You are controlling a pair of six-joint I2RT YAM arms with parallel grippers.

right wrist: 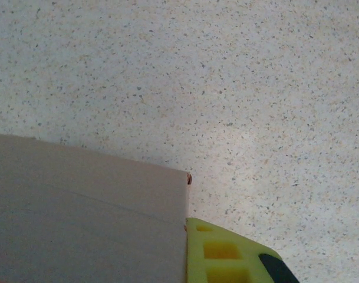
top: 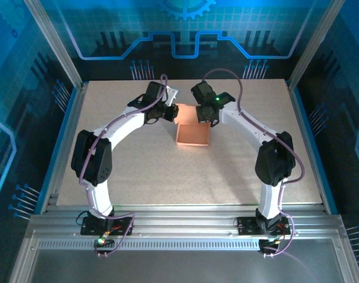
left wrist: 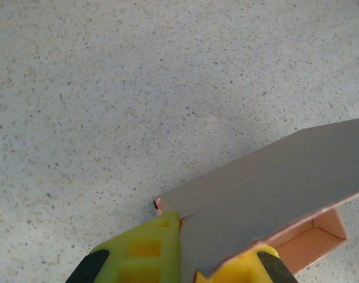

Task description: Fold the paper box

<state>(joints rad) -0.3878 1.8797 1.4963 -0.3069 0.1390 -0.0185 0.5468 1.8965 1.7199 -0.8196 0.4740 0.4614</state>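
The paper box [top: 191, 134] is a salmon-pink open tray lying mid-table between the two arms. Its back panel stands raised, and both grippers pinch it. My left gripper [top: 171, 112] is shut on the panel's left end. In the left wrist view the grey-tan panel [left wrist: 273, 183] runs between the yellow-green fingers [left wrist: 145, 250] of the left gripper [left wrist: 188, 262], and the box's pink inside [left wrist: 313, 239] shows below. My right gripper [top: 204, 114] is shut on the panel's right end. In the right wrist view the panel [right wrist: 85, 212] hides one finger of the right gripper [right wrist: 182, 259].
The speckled table [top: 138, 171] stretches around the box. Aluminium frame posts [top: 55, 47] and blue enclosure walls stand along the sides and back. A metal rail [top: 185, 227] with the arm bases crosses the near edge.
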